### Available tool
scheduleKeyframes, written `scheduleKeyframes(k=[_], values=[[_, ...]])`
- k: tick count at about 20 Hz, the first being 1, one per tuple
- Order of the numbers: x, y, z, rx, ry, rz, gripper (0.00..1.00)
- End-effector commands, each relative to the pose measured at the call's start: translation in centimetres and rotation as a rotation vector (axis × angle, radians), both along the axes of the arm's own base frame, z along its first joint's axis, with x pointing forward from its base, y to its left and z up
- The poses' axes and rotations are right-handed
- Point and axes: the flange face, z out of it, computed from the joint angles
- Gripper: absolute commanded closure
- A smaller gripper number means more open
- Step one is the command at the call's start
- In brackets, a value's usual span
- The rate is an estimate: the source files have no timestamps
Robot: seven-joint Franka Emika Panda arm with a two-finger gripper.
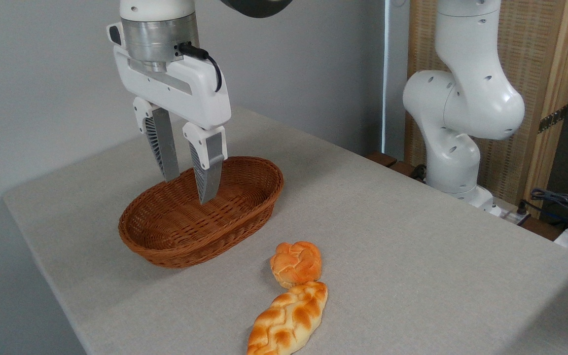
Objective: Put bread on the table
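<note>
Two pieces of bread lie out on the table (412,236), and my claw (188,190) is nowhere near either of them. I'm hanging over the wicker basket (175,236), fingers (161,143) pointing down, tips well above the rim, parted with clear daylight between them and nothing in my grip. I can see straight through the gap to the woven inside wall.

Down toward the front of the table sits the bun (296,263), round and knotted, golden-orange on top and paler underneath. It rests directly on the grey-beige cloth, outside the basket, just off the basket's near right side. Right below it, and touching or as good as touching, lies the braided loaf (289,320), long and oval, angled toward the bottom edge of the view, where its lower end is cut off.

From this angle the basket's interior shows only bare weave, though its near inner wall is hidden behind the rim.

Off to the right stands my arm's white base (461,113), past the table's far edge, in front of a wooden panel (550,74). Some cables (560,202) trail at the far right.
</note>
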Motion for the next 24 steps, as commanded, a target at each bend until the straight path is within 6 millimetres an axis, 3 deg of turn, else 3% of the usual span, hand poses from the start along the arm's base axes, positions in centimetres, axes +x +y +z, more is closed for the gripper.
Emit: scheduleKeyframes(k=[1,4,8,16,21,24], values=[[-1.0,-1.3,1.0,-0.013,0.038,-0.034,0.0],[-1.2,-1.6,0.7,-0.001,0.054,-0.049,0.0],[-1.4,0.3,0.9,-0.002,0.064,-0.082,0.0],[-1.7,1.3,1.4,-0.003,0.067,-0.09,0.0],[-3.1,1.6,2.0,-0.001,0.06,-0.086,0.0],[-3.2,3.1,2.3,-0.003,0.055,-0.077,0.0]])
